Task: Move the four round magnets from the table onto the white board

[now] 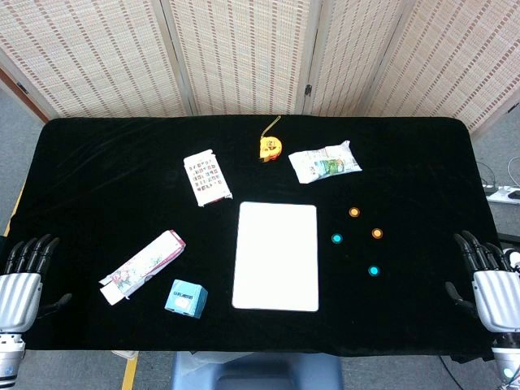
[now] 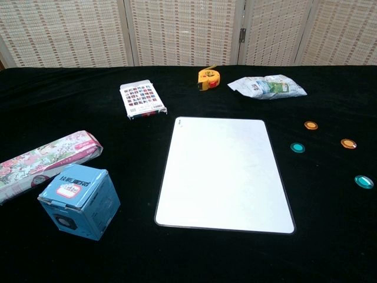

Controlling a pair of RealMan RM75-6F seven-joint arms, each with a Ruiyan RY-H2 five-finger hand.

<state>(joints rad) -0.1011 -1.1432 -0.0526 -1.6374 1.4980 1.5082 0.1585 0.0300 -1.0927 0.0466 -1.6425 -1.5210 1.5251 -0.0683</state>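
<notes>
Blue box (image 2: 80,200), pink carton (image 2: 44,160), tape measure (image 2: 207,78), snack bag (image 2: 268,86)

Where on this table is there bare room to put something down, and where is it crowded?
Bare cloth lies along the front edge below the white board, and far left behind the long pink box. Crowded: the four magnets right of the board, and the back row of tape measure and packets.
</notes>
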